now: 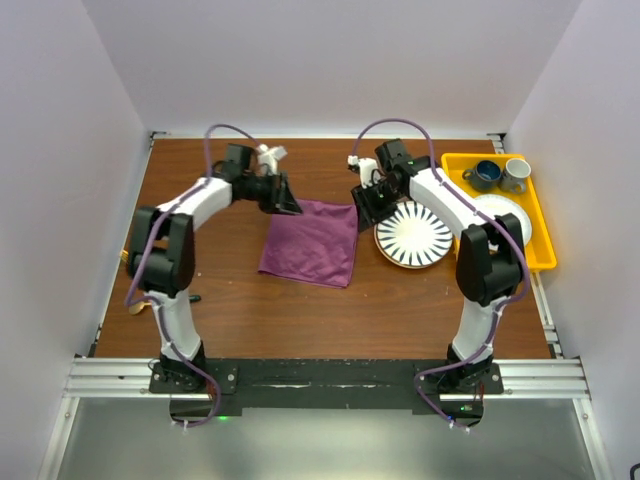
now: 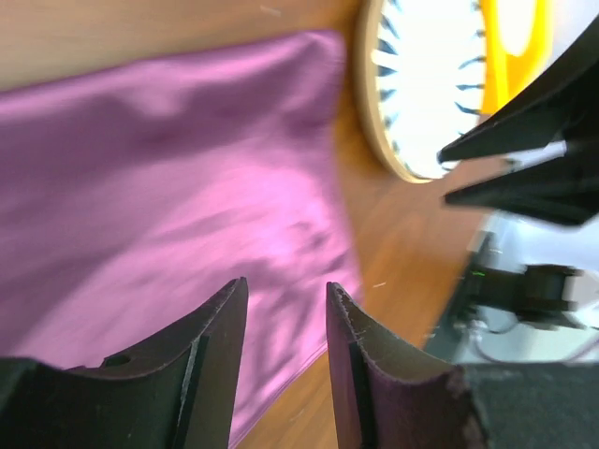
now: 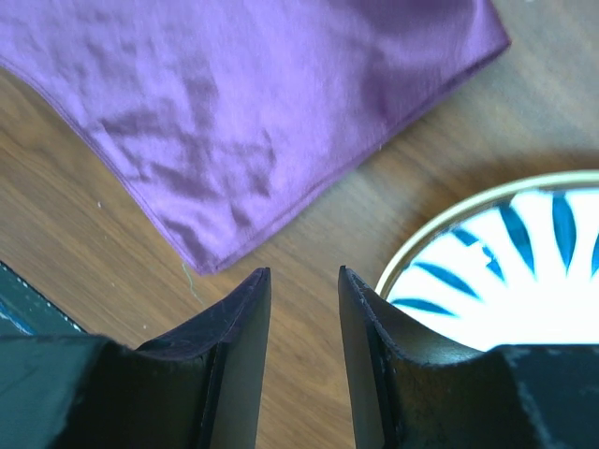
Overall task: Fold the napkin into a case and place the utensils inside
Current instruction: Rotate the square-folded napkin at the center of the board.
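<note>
The napkin point(image 1: 312, 243) lies spread flat on the table point(image 1: 250, 310), unfolded, its right edge just beside the striped plate point(image 1: 413, 237). The left gripper point(image 1: 288, 203) hangs over its far left corner, fingers point(image 2: 220, 327) slightly parted with nothing between them. The right gripper point(image 1: 362, 206) hangs by the far right corner, between napkin and plate, fingers point(image 3: 245, 318) likewise parted and empty. A yellow tray point(image 1: 545, 250) at the right holds two cups point(image 1: 487, 176) and a white plate point(image 1: 505, 212).
</note>
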